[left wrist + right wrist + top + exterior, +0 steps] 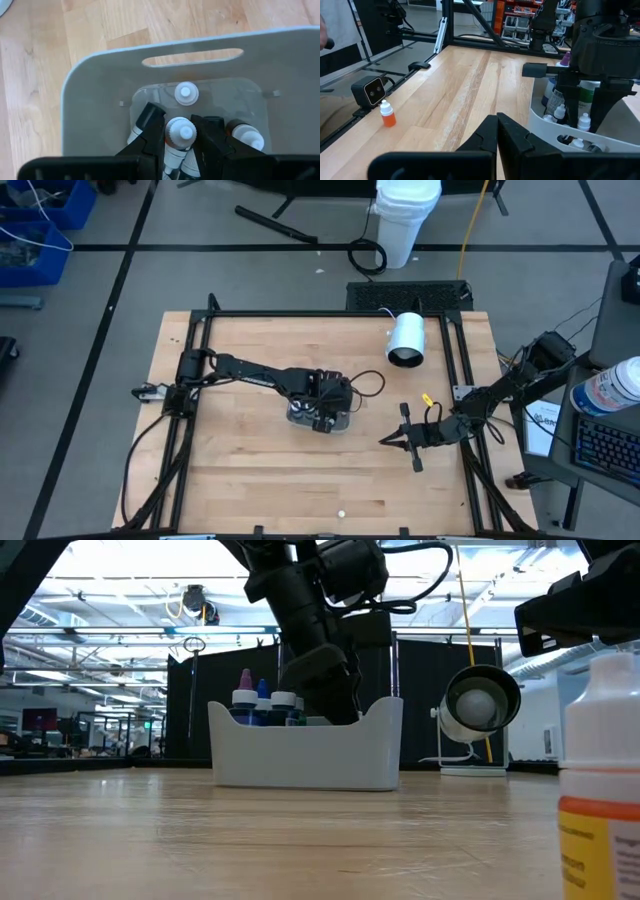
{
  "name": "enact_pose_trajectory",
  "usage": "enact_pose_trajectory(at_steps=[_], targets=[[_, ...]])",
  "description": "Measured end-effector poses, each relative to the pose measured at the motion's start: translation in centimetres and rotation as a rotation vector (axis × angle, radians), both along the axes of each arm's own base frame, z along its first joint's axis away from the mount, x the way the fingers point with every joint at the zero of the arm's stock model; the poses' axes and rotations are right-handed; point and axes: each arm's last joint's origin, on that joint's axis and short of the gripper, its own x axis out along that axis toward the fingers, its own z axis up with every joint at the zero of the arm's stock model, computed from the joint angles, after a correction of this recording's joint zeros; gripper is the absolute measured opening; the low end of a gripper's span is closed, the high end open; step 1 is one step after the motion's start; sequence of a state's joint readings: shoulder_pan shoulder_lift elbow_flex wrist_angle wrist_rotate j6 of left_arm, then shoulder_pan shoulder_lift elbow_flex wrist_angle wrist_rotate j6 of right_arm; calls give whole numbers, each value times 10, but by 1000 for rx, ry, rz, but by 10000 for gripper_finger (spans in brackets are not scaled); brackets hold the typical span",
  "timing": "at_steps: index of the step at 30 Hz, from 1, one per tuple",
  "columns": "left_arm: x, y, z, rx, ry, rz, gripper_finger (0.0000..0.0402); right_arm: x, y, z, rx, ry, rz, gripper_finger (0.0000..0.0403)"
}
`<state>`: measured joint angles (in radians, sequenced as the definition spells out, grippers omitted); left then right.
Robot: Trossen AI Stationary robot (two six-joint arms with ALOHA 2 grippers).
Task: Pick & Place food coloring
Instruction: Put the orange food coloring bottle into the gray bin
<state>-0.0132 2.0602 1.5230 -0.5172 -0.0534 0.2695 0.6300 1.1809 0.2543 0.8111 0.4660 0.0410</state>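
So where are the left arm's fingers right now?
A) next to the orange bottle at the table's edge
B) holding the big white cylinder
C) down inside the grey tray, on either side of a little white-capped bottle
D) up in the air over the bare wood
C: the left wrist view shows the left gripper inside the grey tray, its fingers flanking a white-capped bottle.
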Motion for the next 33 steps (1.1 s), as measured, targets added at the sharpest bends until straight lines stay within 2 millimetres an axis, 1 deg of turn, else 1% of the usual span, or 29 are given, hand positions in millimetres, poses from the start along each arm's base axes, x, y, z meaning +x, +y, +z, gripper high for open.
enact_pose_trajectory(at_steps=[4,14,25,28,33], targets=[[0,0,-1,14,-5,5,83,0,0,0,0,0,0,0],[-4,3,-13,73,-1,32,83,0,0,0,0,0,0,0],[-3,3,-13,66,-14,44,85,0,0,0,0,0,0,0],[-3,3,-13,57,-16,58,100,0,0,0,0,-1,0,0],[-4,3,-13,46,-9,77,145,0,0,0,0,0,0,0]])
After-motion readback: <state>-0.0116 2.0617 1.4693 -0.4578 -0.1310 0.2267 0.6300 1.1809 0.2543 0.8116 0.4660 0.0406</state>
